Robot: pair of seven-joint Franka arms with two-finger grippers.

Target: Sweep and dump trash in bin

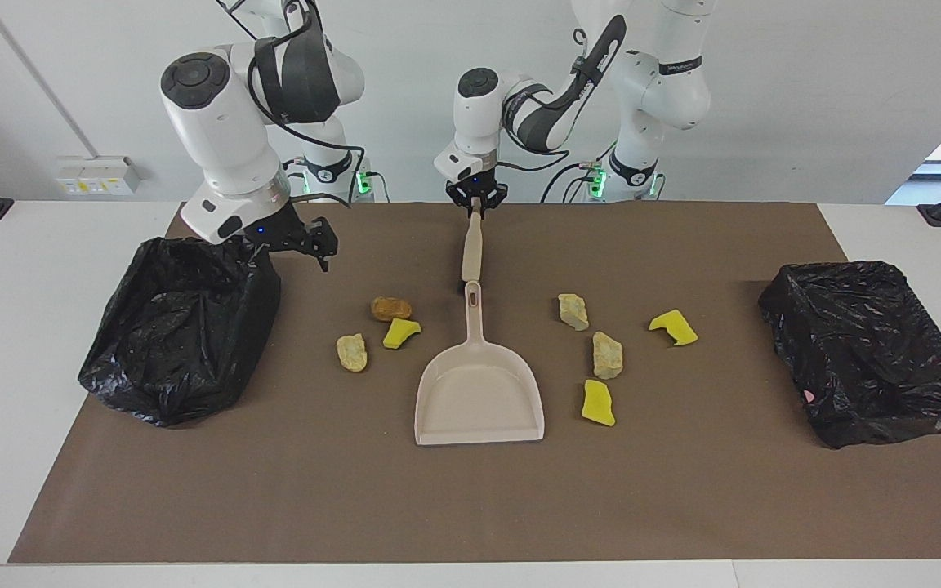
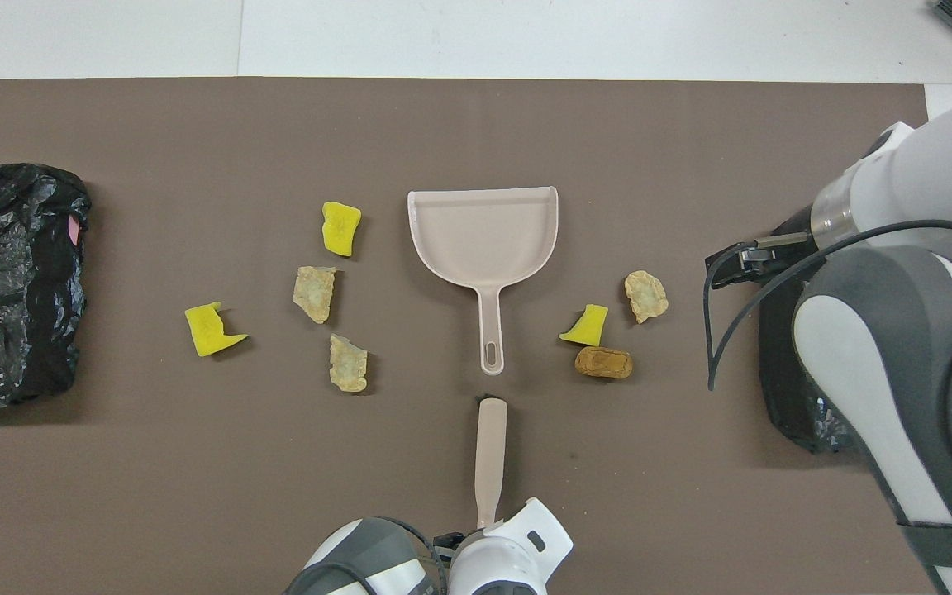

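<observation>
My left gripper [image 1: 475,204] is shut on the top end of the beige brush [image 1: 470,251], which slants down toward the handle of the beige dustpan [image 1: 479,392]. The brush [image 2: 490,454] lies just nearer to the robots than the dustpan [image 2: 484,235]. Trash lies on both sides of the pan: yellow sponge scraps [image 1: 401,332] [image 1: 673,327] [image 1: 598,403], tan lumps [image 1: 351,352] [image 1: 573,310] [image 1: 608,354] and an orange-brown lump [image 1: 390,308]. My right gripper [image 1: 313,243] hangs open and holds nothing, beside the bin [image 1: 180,327] at the right arm's end.
A brown mat [image 1: 470,506] covers the table's middle. A second black-bagged bin [image 1: 871,347] sits at the left arm's end. The right arm's bulk [image 2: 897,372] covers much of its bin in the overhead view.
</observation>
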